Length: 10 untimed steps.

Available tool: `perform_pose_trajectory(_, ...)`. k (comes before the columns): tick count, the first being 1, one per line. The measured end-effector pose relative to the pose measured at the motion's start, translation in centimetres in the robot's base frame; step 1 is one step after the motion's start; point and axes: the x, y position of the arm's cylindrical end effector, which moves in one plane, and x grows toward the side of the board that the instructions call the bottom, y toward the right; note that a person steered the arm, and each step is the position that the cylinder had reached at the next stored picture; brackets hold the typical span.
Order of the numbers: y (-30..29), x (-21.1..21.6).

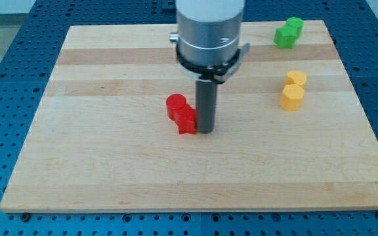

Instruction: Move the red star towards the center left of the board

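Note:
Two red blocks lie together near the middle of the wooden board [110, 170]. The upper one [174, 105] looks rounded; the lower one [187, 121] is blockier. I cannot tell which of them is the red star. My tip [205, 130] stands on the board just to the right of the lower red block, touching or nearly touching its right side. The rod and the arm's grey body rise above it toward the view's top.
Two green blocks sit at the board's top right. Two yellow blocks [294, 90] lie stacked one above the other at the right, below the green ones. A blue perforated table surrounds the board.

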Motion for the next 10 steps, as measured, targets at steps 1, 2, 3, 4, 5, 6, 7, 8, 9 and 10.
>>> perform_pose_trajectory(1,-2.9,0.0)
perform_pose_trajectory(2,-5.8,0.0)
perform_pose_trajectory(3,-7.1,-0.7)
perform_pose_trajectory(4,-7.3,-2.0)
perform_pose_trajectory(5,-7.3,-3.2)
perform_pose_trajectory(6,-6.9,-3.3)
perform_pose_trajectory(7,-4.9,-3.6)
perform_pose_trajectory(8,-4.0,-5.3)
perform_pose_trajectory(9,-5.7,-5.7)
perform_pose_trajectory(10,-9.0,-5.7)
